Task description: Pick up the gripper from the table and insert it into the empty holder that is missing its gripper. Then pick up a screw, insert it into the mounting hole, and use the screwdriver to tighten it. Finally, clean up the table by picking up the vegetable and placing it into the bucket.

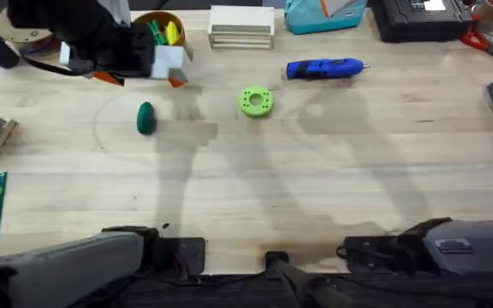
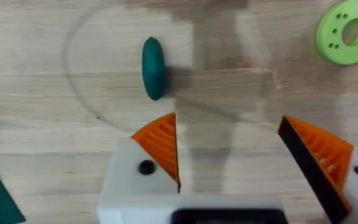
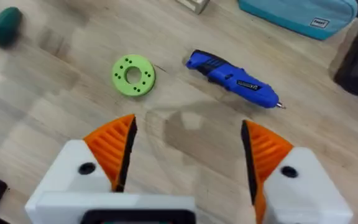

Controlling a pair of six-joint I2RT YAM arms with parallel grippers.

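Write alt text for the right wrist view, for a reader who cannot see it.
The open right gripper, white with orange ribbed pads, hangs above the wooden table. Beyond it lie the blue screwdriver and a green ring-shaped disc, apart from each other; the dark green vegetable sits farther off.

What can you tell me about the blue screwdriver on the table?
The screwdriver is a blue cylinder with dark markings along its body and a thin metal bit at one end. It looks like plastic. It lies flat on the table, beyond the green disc, untouched, with both grippers apart from it.
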